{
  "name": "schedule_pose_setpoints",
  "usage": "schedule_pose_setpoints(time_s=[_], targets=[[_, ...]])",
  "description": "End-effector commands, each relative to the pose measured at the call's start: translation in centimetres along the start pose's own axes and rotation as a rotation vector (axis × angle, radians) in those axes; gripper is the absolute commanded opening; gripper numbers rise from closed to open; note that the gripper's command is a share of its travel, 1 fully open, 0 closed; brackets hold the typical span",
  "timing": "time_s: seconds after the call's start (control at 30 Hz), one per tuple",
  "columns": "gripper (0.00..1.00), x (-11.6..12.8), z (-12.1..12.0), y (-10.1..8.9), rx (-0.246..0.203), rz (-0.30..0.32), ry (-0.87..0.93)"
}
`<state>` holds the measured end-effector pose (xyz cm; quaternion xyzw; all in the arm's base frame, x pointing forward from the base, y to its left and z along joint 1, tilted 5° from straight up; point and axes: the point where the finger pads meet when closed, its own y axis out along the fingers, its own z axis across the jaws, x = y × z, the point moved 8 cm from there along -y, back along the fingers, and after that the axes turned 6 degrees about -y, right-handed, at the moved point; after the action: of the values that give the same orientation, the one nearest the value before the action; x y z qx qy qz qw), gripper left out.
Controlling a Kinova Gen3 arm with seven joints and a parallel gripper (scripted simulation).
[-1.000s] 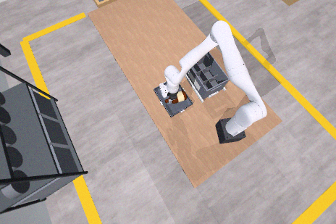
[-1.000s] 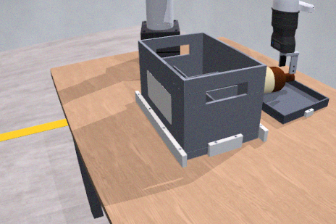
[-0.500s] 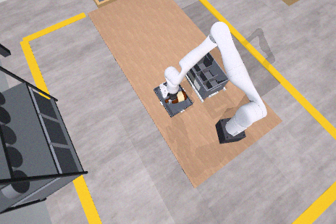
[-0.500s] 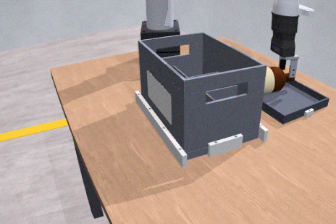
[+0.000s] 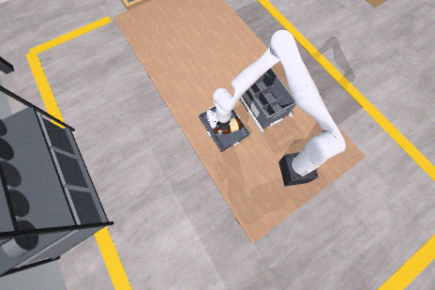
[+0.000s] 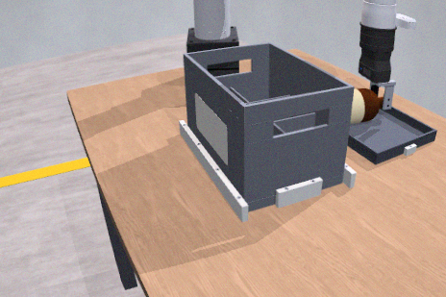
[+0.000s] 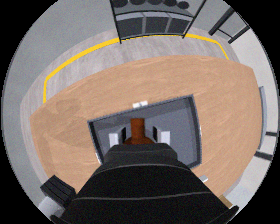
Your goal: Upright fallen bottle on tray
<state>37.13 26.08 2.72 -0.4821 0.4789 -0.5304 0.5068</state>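
Observation:
The brown bottle (image 6: 367, 104) with a cream label lies on its side in the dark grey tray (image 6: 391, 133), partly hidden behind the crate (image 6: 266, 119). It also shows in the overhead view (image 5: 228, 128) and in the wrist view (image 7: 136, 131). My gripper (image 6: 384, 98) points straight down over the bottle. Its fingers are open and stand on either side of the bottle's brown part, down at its level. In the wrist view the gripper (image 7: 139, 138) straddles the bottle, whose neck points away. The tray (image 5: 223, 135) lies flat on the table.
The dark grey crate (image 5: 268, 101) with inner dividers stands right beside the tray, held by white corner brackets (image 6: 298, 191). The arm's base (image 5: 298, 169) sits near the table's edge. Shelving stands on the floor away from the table.

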Motion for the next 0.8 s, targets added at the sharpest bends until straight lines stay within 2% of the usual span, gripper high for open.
schedule_pose_setpoints(time_s=[0.0,0.77], targets=[[1.0,-0.29,0.06,0.4,0.001,0.005,0.005],[1.0,-0.26,-0.04,1.15,-0.002,0.004,0.005]])
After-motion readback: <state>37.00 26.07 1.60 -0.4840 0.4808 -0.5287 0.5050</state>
